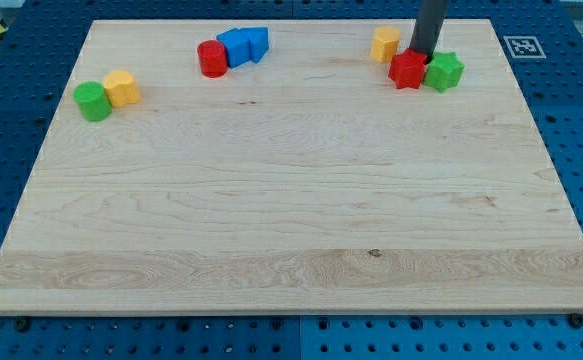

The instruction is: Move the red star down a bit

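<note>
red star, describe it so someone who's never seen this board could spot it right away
Look at the wooden board and go to its top right corner in the view, where three blocks cluster below the dark rod. The red star is the middle one, with my tip at its upper right edge. A yellow block sits to its upper left and a green star touches its right side; it alone there is red.

A wooden counter (291, 240) is seen on a blue perforated base (11, 120). Near its top-left, a green cylinder (92, 101) is set touching a yellow block (122, 88). A red cylinder (212, 59) is pressed against two blue blocks (244, 45). At top right, a yellow block (386, 44) and a green star (444, 71) are placed.
</note>
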Motion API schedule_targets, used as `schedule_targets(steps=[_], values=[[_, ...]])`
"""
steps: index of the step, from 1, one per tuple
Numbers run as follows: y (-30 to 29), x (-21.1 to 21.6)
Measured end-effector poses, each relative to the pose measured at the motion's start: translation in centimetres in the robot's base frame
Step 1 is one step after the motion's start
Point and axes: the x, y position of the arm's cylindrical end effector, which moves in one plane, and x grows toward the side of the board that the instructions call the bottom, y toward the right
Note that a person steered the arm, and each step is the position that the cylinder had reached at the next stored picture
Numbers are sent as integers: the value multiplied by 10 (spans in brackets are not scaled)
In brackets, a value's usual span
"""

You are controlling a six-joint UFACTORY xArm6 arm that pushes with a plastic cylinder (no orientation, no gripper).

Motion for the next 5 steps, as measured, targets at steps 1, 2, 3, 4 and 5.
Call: schedule_targets(steps=[1,2,3,4,5], values=[[-9,2],[-25,12],[-41,21],[-30,21],[0,21]])
